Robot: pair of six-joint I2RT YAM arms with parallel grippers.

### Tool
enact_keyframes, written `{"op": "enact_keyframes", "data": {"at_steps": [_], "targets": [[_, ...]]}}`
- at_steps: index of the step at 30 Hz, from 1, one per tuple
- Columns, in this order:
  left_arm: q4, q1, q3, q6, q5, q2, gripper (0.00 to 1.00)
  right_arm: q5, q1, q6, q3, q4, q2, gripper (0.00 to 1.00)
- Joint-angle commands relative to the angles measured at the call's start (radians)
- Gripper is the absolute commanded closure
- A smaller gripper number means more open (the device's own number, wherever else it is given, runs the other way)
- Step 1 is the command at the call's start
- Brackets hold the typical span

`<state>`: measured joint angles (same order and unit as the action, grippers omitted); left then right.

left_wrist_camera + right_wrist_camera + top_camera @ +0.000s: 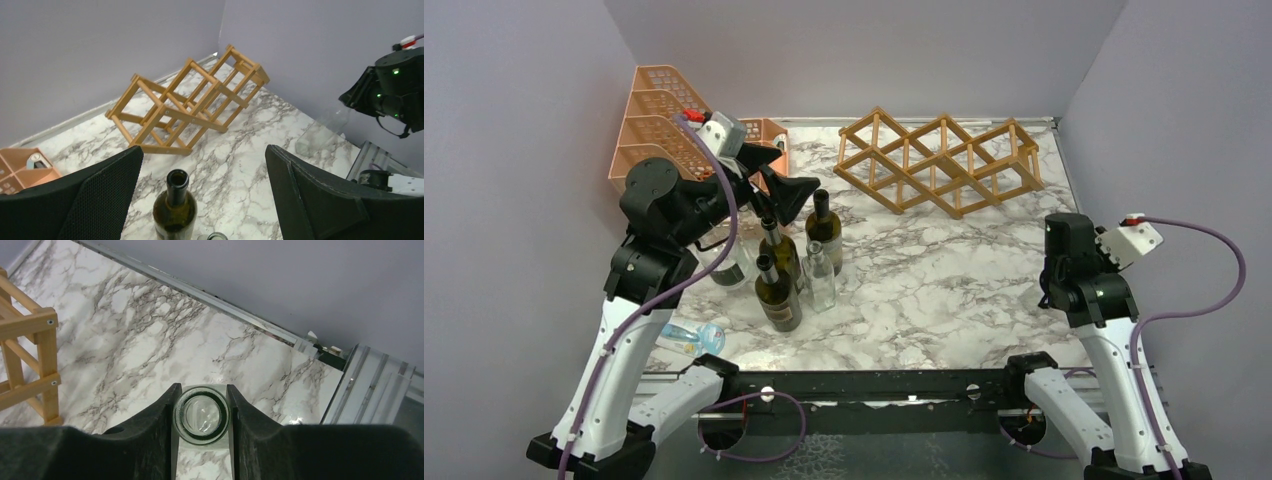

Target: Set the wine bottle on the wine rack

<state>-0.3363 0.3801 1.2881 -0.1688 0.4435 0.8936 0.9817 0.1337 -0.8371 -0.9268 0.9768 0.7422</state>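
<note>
Right jaws pinch the clear wine bottle [201,415] by its mouth.
It stands at three o'clock on the desk [944,270], wine rack [941,160] at one o'clock; left jaws spread above a dark bottle [174,210].

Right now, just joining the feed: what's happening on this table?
The right gripper is shut around the neck of a clear bottle standing upright on the right side. The left gripper hangs open above a cluster of bottles, holding nothing. The wine rack at the back holds no bottles.
</note>
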Motion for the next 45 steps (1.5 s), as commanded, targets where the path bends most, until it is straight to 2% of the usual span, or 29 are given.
{"op": "enact_keyframes", "data": {"at_steps": [1, 4, 9, 13, 21, 26, 29, 37, 40, 45], "targets": [[-0.007, 0.002, 0.120, -0.056, 0.112, 0.029, 0.01, -0.011, -0.002, 0.148, -0.014, -0.124, -0.015, 0.98], [0.039, 0.002, 0.136, -0.118, 0.218, 0.078, 0.01, -0.155, -0.003, 0.323, -0.040, -0.237, -0.010, 0.99], [0.165, 0.021, 0.124, -0.245, 0.318, 0.167, 0.01, -0.494, -0.003, 0.433, -0.094, -0.295, 0.026, 0.99], [0.220, 0.112, 0.122, -0.246, 0.293, 0.214, 0.01, -0.708, -0.002, 0.478, -0.105, -0.325, 0.039, 0.99], [0.245, 0.409, 0.126, -0.111, 0.130, 0.340, 0.01, -1.044, -0.002, 0.509, -0.141, -0.369, 0.040, 0.99], [0.272, 0.546, 0.110, -0.025, 0.014, 0.430, 0.01, -1.157, -0.002, 0.514, -0.191, -0.367, 0.036, 0.99], [0.310, 0.585, 0.072, 0.035, -0.019, 0.467, 0.01, -1.210, -0.003, 0.518, -0.234, -0.359, 0.037, 0.99], [0.551, 0.595, -0.157, 0.150, -0.027, 0.538, 0.01, -1.334, -0.002, 0.495, -0.313, -0.360, 0.031, 0.99], [0.634, 0.596, -0.186, 0.182, -0.016, 0.579, 0.01, -1.375, -0.002, 0.471, -0.313, -0.377, 0.031, 0.99], [0.668, 0.597, -0.179, 0.248, -0.019, 0.644, 0.01, -1.420, -0.002, 0.439, -0.314, -0.391, 0.036, 0.99]]}}
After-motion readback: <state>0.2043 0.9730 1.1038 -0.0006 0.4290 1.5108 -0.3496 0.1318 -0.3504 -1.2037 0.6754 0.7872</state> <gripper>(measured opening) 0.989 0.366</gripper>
